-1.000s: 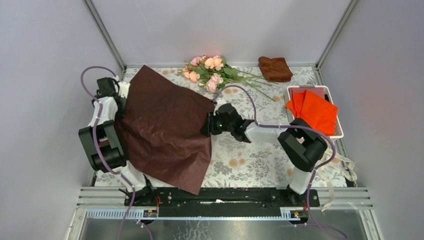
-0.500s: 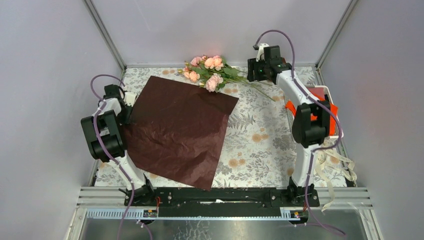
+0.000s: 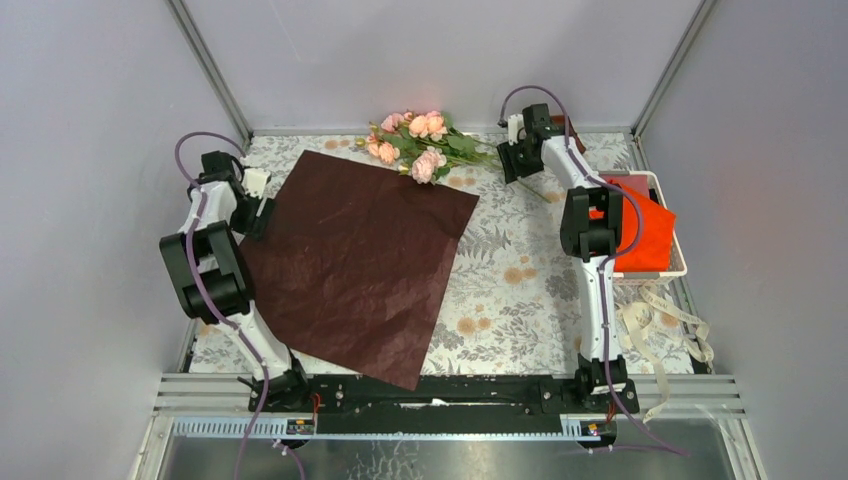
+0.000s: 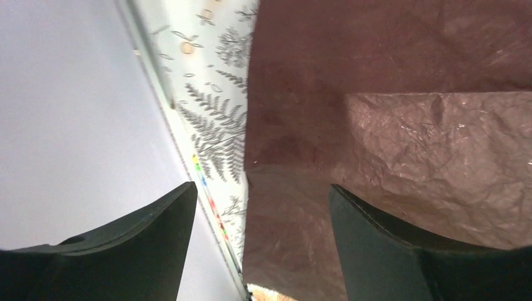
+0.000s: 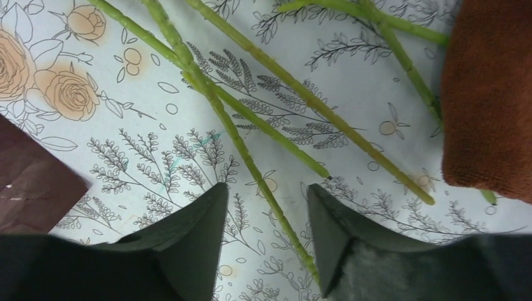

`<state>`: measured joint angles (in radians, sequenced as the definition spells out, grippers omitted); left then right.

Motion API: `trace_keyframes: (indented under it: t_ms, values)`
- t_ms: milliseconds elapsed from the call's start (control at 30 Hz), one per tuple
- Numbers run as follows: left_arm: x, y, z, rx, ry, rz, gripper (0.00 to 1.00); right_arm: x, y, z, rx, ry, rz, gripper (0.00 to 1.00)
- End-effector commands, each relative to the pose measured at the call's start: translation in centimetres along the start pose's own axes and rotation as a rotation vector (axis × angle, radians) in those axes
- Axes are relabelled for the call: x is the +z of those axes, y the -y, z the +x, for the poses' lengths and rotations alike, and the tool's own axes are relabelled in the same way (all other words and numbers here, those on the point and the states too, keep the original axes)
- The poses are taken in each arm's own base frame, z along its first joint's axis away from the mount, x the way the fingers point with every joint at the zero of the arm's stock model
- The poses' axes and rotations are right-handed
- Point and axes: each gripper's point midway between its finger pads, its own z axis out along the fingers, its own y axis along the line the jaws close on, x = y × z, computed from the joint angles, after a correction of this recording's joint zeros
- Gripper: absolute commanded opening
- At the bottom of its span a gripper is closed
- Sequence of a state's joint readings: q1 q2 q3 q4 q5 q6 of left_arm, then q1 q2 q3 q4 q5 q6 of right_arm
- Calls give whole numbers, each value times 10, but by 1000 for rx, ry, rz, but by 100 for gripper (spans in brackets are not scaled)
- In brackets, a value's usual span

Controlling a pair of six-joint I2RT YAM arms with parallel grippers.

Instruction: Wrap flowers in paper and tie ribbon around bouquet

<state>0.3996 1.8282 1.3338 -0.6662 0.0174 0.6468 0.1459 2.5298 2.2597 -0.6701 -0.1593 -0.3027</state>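
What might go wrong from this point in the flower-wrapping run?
1. The thin green stems lie fanned apart; the open right claw straddles one or two, so closing may lift only part of the pink rose bunch.
2. The rust-brown folded cloth covers some stem ends and might snag.
3. The open left claw holds nothing, so dragging the bunch onto the thin dark red paper sheet could shift it.

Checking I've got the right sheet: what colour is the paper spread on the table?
The paper is dark maroon-brown, plain and crinkled; top external view shows it best.
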Motion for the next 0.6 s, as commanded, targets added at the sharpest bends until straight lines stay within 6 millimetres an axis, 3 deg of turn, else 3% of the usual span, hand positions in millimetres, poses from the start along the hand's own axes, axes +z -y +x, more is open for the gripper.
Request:
trace_keyframes:
  t_ms: [0,67,200,267,400,567]
  values:
    - [-55,-4,-28,-43,79,-17,83,3,-9,8,-33,-28,-65,44]
    - [-71,6,-36,-34,116,2,84,0,-13,7,-41,-23,-85,22]
    - [-92,40,-46,31,157,74,84,-25,-15,-13,-73,32,-90,1]
    - [-101,54,-50,59,174,96,85,-43,-15,-25,-89,70,-80,0]
    - [-117,78,-56,79,218,165,85,-91,-35,-45,-74,154,-143,0]
    - [-146,100,-71,83,317,285,85,-170,-53,-82,37,428,-143,0]
